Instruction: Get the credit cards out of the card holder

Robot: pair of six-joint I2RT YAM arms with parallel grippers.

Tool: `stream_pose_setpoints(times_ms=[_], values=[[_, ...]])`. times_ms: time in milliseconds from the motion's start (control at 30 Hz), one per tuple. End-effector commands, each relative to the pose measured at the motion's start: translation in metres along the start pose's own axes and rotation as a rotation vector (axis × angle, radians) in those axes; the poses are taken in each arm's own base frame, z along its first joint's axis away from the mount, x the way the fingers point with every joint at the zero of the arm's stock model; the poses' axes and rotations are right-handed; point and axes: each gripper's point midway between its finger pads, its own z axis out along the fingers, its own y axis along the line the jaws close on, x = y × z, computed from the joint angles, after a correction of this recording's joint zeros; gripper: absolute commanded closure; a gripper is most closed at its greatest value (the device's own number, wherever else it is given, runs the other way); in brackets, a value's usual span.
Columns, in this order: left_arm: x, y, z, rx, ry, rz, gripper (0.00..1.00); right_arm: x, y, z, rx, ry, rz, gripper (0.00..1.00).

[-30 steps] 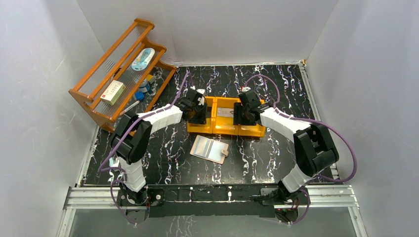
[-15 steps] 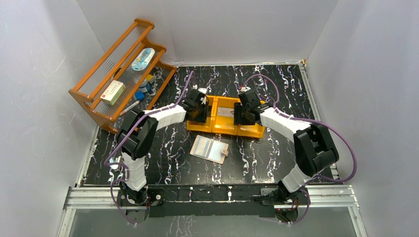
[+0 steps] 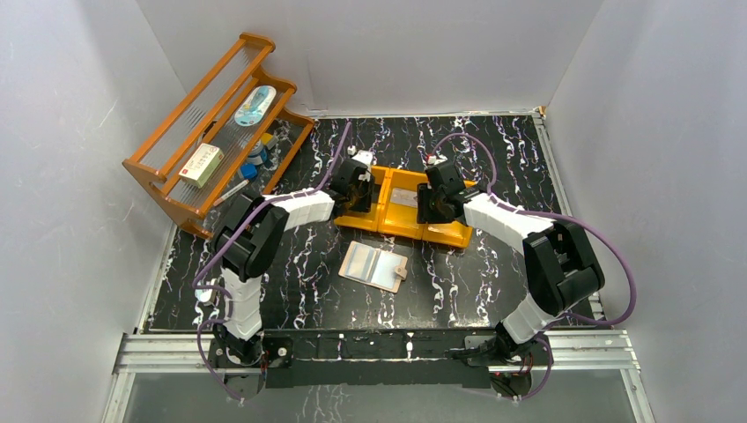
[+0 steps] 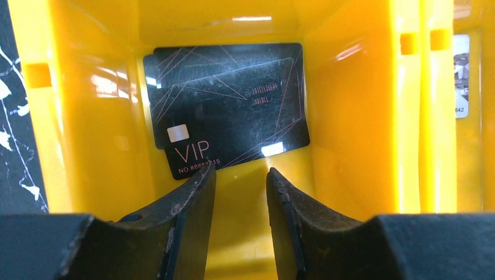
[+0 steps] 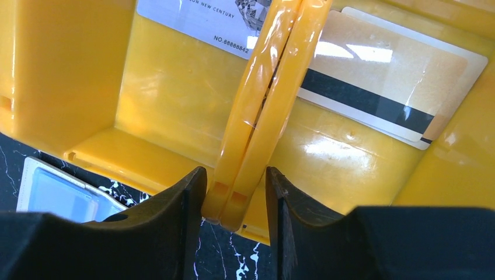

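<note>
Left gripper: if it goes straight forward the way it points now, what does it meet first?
Probably the black VIP cards lying in the yellow tray compartment, just beyond the left gripper. Its fingers are apart and hold nothing. Depth is unclear.

1. Card holder [image 3: 374, 266]: lies open and flat on the black marbled table, near the front of the orange tray; silvery-blue sleeve panels face up (closing tab at its right edge).
2. Black cards [image 4: 227, 108]: stacked flat in the left compartment, the top one marked "VIP".
3. Beige card [image 5: 391, 87]: magnetic stripe up, in the right compartment.
4. Silver-white card [image 5: 198, 17]: middle compartment (partly cropped).

overhead view, wrist close-ups sharing tray [image 3: 401, 216]
</note>
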Motion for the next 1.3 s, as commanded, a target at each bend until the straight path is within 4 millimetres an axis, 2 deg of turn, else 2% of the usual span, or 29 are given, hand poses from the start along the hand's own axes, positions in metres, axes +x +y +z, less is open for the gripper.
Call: stream_pose_setpoints(times_ms=[0, 233, 400, 633, 800, 933, 1067, 1133, 1267], values=[[-0.021, 0.001, 0.006, 0.009, -0.097, 0.04, 0.63, -0.001, -0.008, -0.008, 0.022, -0.019, -0.031, 0.52], [-0.014, 0.0, 0.02, 0.011, -0.068, 0.071, 0.62, -0.002, -0.008, -0.012, 0.017, -0.031, -0.039, 0.56], [-0.017, -0.003, 0.015, 0.027, -0.065, 0.078, 0.6, -0.004, -0.006, -0.013, 0.011, -0.037, -0.039, 0.56], [-0.044, -0.008, -0.016, 0.051, -0.121, 0.061, 0.55, -0.017, -0.003, -0.011, 0.0, -0.059, -0.083, 0.56], [-0.06, -0.004, -0.034, 0.031, -0.158, 0.069, 0.53, -0.028, 0.002, -0.013, -0.012, -0.075, -0.095, 0.55], [-0.066, -0.003, -0.043, 0.022, -0.164, 0.07, 0.52, -0.033, 0.006, -0.016, -0.026, -0.089, -0.107, 0.54], [-0.074, 0.001, -0.063, 0.007, -0.193, 0.043, 0.52, -0.04, 0.009, -0.018, -0.048, -0.12, -0.147, 0.53], [-0.078, 0.003, -0.076, 0.001, -0.203, 0.028, 0.5, -0.045, 0.006, -0.022, -0.022, -0.119, -0.151, 0.5], [-0.079, 0.01, -0.108, -0.011, -0.22, 0.0, 0.45, -0.057, -0.002, -0.039, 0.038, -0.142, -0.124, 0.35]])
